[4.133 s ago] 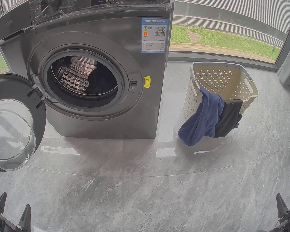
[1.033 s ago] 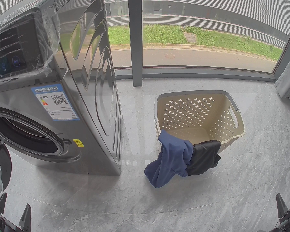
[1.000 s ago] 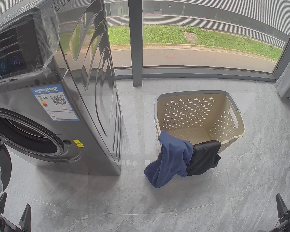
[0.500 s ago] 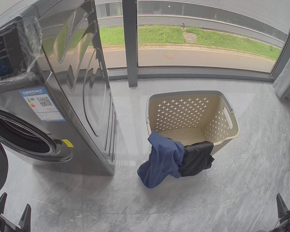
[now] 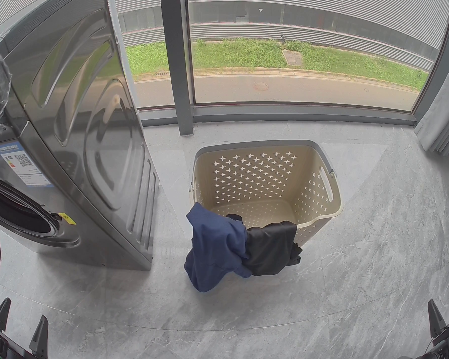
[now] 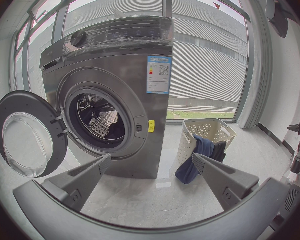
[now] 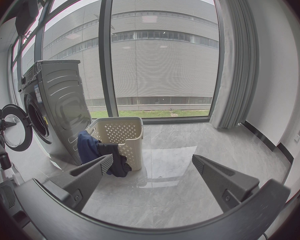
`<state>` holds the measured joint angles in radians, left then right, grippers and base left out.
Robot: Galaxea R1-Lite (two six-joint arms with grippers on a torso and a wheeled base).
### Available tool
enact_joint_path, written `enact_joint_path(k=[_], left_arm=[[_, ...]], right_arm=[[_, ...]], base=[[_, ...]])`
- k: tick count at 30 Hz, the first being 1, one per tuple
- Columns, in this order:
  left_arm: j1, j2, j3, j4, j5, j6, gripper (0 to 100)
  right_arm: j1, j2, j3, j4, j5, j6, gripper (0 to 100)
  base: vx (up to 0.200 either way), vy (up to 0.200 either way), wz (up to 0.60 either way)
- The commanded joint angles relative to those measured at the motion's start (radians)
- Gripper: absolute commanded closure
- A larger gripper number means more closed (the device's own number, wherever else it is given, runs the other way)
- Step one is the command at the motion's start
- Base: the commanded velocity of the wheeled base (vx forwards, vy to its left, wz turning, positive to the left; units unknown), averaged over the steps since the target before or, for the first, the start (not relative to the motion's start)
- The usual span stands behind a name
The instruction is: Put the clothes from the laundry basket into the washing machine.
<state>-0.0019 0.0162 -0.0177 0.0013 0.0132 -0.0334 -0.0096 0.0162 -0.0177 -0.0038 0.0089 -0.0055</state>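
You have two garments left: a loose, crumpled dark blue cloth garment [image 5: 214,248] and a smoother black cloth garment [image 5: 270,249], touching side by side. Both are draped over the near rim of the cream plastic laundry basket [image 5: 254,175], hanging down its outer wall, and the blue one reaches lowest, close to the floor. The one basket is rectangular with rounded corners, a grey top edge, slot handles and walls pierced with small star-shaped holes. It stands on the glossy grey marbled tile floor [image 5: 294,315], just beside the single dark grey metal front-loading washing machine [image 5: 85,140]. The machine's round glass-windowed door [image 6: 26,134] is swung wide open, showing the perforated steel drum [image 6: 98,115] with something dark inside that you cannot identify from here. Your left gripper [image 6: 150,157] and right gripper [image 7: 151,159] both sit low, well apart from the basket, each with its two grey wedge-shaped fingers spread wide and holding nothing.
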Motion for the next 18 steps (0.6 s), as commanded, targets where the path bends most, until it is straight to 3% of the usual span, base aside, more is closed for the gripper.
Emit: enact_joint_path(k=[1, 9, 18], left_arm=[[0.0, -0.01, 0.016, 0.0, 0.001, 0.0, 0], [0.0, -0.01, 0.016, 0.0, 0.001, 0.0, 0], [0.0, -0.01, 0.016, 0.0, 0.001, 0.0, 0]], right_arm=[[0.0, -0.013, 0.018, -0.001, 0.0, -0.001, 0], [0.0, -0.012, 0.018, -0.001, 0.0, -0.001, 0], [-0.001, -0.012, 0.018, -0.001, 0.0, -0.001, 0]], base=[[0.0, -0.2, 0.0], [0.0, -0.2, 0.0], [0.0, 0.0, 0.0]])
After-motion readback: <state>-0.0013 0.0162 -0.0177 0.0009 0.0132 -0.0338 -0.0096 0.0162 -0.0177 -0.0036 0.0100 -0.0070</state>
